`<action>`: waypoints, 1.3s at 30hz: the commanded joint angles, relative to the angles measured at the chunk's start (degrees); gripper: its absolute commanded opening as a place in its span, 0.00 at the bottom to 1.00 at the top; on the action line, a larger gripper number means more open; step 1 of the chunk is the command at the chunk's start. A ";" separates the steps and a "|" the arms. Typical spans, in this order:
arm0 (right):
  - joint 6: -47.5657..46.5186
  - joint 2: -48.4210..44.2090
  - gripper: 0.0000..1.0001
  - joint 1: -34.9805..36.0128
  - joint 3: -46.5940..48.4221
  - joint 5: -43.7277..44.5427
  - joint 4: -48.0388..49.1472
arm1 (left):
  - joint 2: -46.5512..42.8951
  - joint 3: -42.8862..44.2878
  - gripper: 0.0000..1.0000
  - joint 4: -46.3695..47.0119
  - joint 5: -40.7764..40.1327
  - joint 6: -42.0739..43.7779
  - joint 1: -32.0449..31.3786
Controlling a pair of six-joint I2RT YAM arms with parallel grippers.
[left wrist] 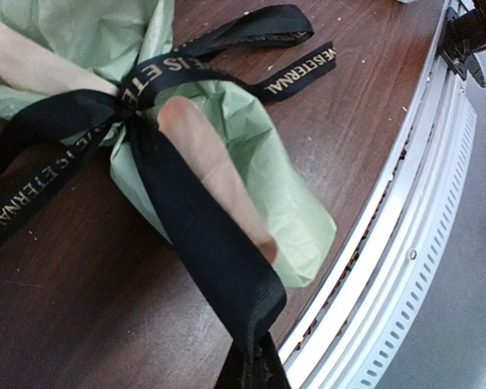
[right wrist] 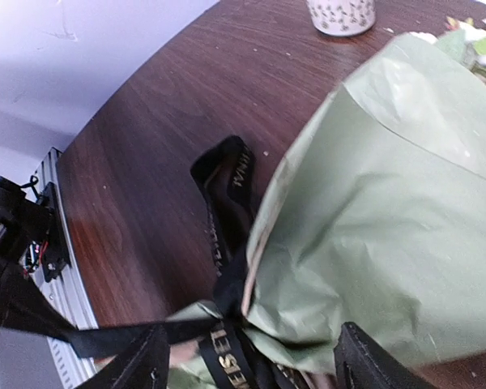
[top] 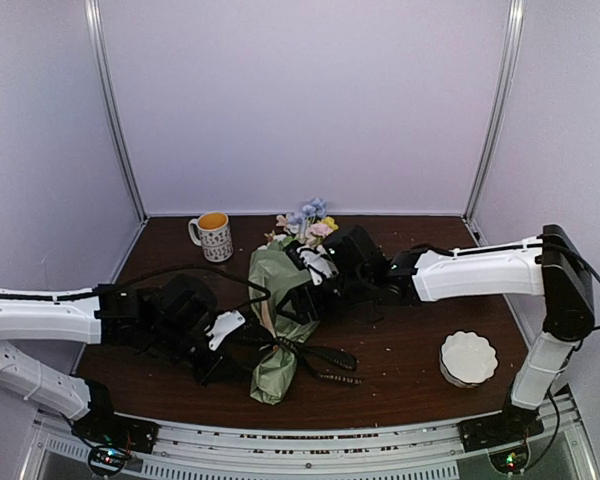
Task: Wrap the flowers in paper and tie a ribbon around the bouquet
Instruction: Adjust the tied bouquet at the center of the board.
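left gripper (top: pixel 240 345) apparently pinching ribbon (left wrist: pixel 196 235), right gripper (right wrist: pixel 263 361) wide

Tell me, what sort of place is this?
Probably a robot test booth: plain pale walls close in one dark brown wooden table, and two white-and-black robot arms are mounted on a perforated metal rail.

Sage-green paper (left wrist: pixel 251 162) w/ peach underside, blk ribbon (left wrist: pixel 202 235) w/ gold lettering, pastel flowers (top: pixel 308 222), dk-brown woodgrain tabletop (right wrist: pixel 162 121), white speckled mug (top: pixel 213 237).
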 commanded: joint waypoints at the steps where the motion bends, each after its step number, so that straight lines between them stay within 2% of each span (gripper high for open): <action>1: -0.61 8.29 0.71 0.70 7.99 2.57 -2.86 | -4.96 3.88 0.00 -1.27 -2.71 3.22 -4.90; 4: 0.18 12.34 0.68 -0.54 10.40 3.80 -4.95 | -9.01 4.34 0.00 -1.25 -4.55 4.62 -9.17; 13: 0.88 14.16 0.66 -2.32 11.23 3.83 -6.89 | -13.26 1.66 0.00 -2.37 -1.10 0.83 -9.82; 15: 0.38 13.86 0.67 -2.32 11.55 3.15 -7.01 | -14.96 0.52 0.00 -4.13 -4.54 -1.01 -9.78; 18: -0.09 12.41 0.67 -2.30 11.50 1.28 -6.05 | -15.28 -1.43 0.00 -10.49 -15.56 -4.98 -8.87; 20: -0.61 10.80 0.67 -2.28 11.64 0.26 -5.74 | -13.29 -1.76 0.00 -12.15 -17.91 -7.16 -7.60; 26: -2.85 4.09 0.69 -2.35 11.15 1.17 -8.24 | 1.26 -3.23 0.00 -12.46 -13.36 -10.95 -3.04; 30: -3.81 -2.04 0.70 -2.64 9.41 3.62 -10.47 | 11.55 -2.27 0.00 -12.19 -9.86 -9.90 -2.34; 33: -3.42 -6.91 0.71 -3.58 6.66 5.47 -10.37 | 14.40 -1.29 0.00 -10.97 -7.96 -7.25 -2.35; 34: -3.16 -8.28 0.71 -3.95 5.79 6.13 -10.54 | 14.43 -0.75 0.15 -10.82 -8.49 -6.42 -2.43; 36: -2.63 -10.72 0.72 -4.90 3.79 7.13 -11.10 | 13.23 0.19 0.53 -10.86 -10.14 -4.76 -2.59; 38: -2.03 -12.84 0.73 -5.96 1.95 8.03 -11.43 | 11.73 0.80 0.75 -11.08 -11.47 -3.52 -2.70; 39: -1.82 -13.92 0.75 -6.68 0.99 8.34 -11.47 | 10.97 0.91 0.82 -11.18 -11.61 -3.06 -2.70</action>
